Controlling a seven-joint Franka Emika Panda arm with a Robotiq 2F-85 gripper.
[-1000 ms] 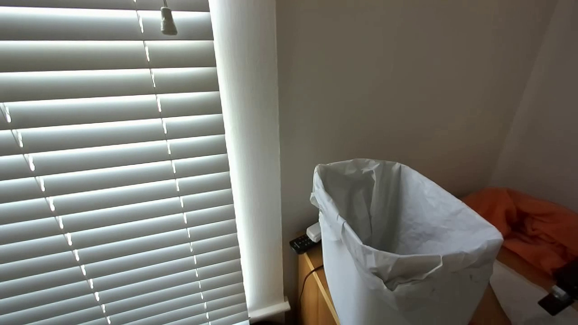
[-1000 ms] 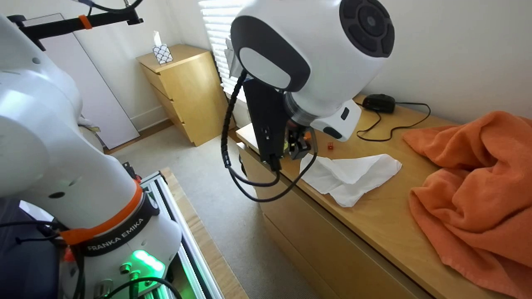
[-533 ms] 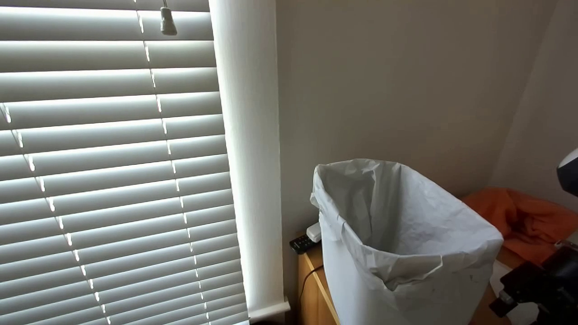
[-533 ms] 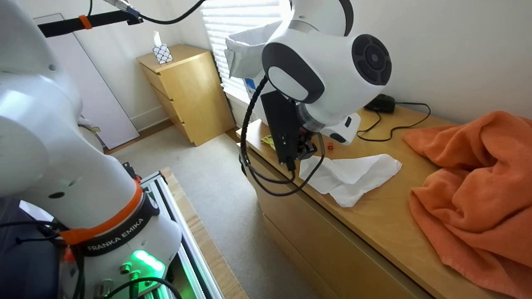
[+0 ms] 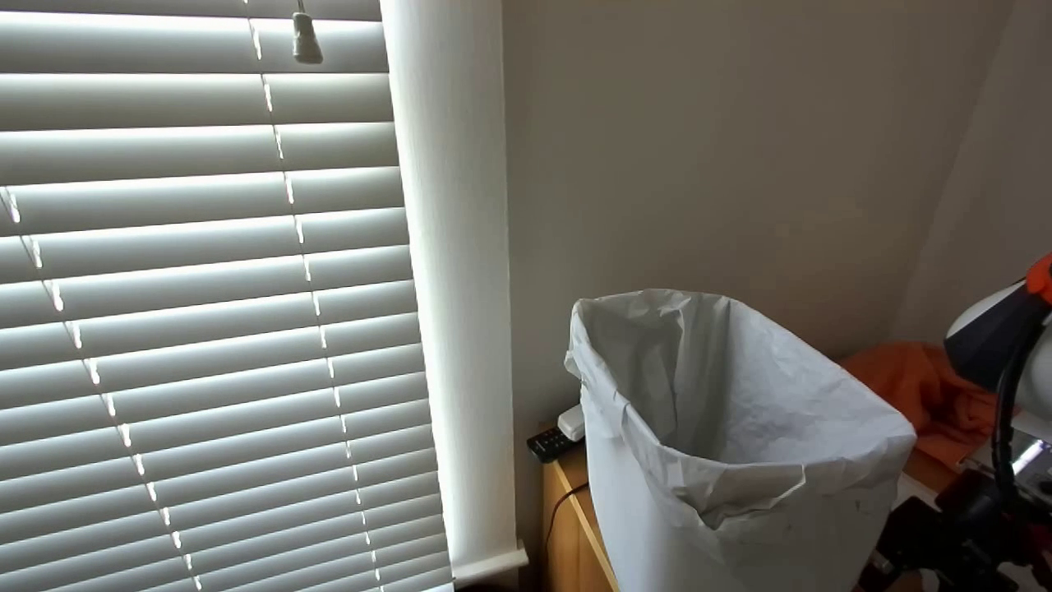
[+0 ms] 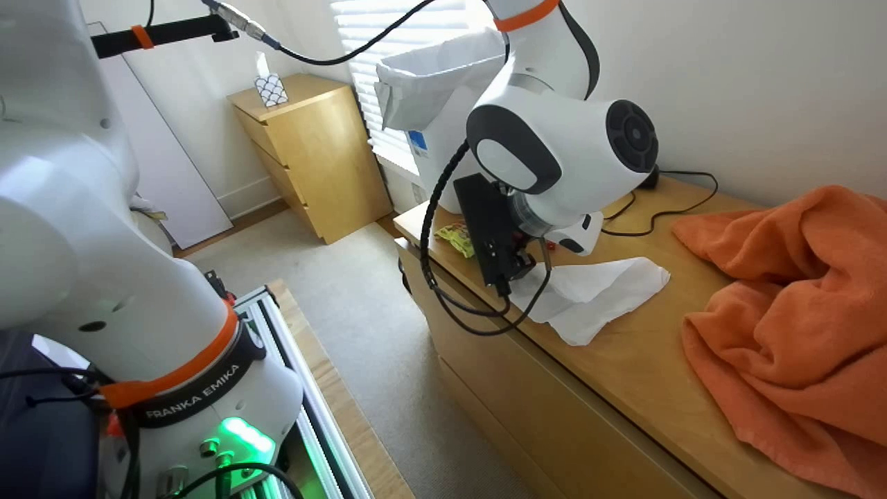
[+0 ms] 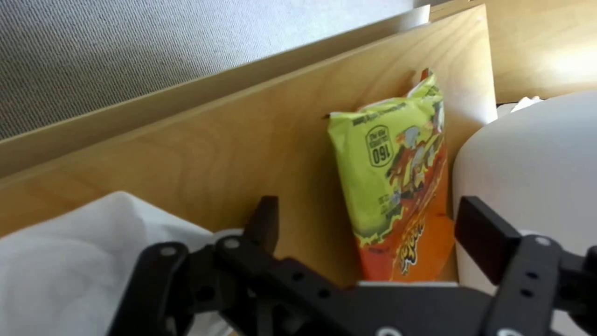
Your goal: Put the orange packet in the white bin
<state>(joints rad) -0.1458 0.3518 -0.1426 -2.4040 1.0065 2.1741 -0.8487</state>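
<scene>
The packet [image 7: 396, 186], yellow-green and orange, lies on the wooden dresser top against the white bin [image 7: 527, 172] in the wrist view. In an exterior view the packet [image 6: 457, 238] shows beside the arm at the foot of the bin [image 6: 443, 90]. The bin, lined with a white bag, also stands in the other exterior picture [image 5: 740, 534]. My gripper [image 7: 368, 210] is open and empty. In the wrist view its fingers appear either side of the packet's lower part, the right one overlapping the bin wall. The packet's bottom end is hidden behind the gripper body.
A white cloth or paper [image 6: 596, 298] lies on the dresser near the gripper. An orange towel [image 6: 797, 333] is heaped farther along. A black cable [image 6: 672, 222] runs along the back. A remote [image 5: 549, 444] lies behind the bin. The dresser edge [image 7: 210, 98] borders the floor.
The arm has come lower and moved rightward in the exterior view of the robot base, uncovering the bin and packet. In the bin's close view the gripper has entered from the right edge.
</scene>
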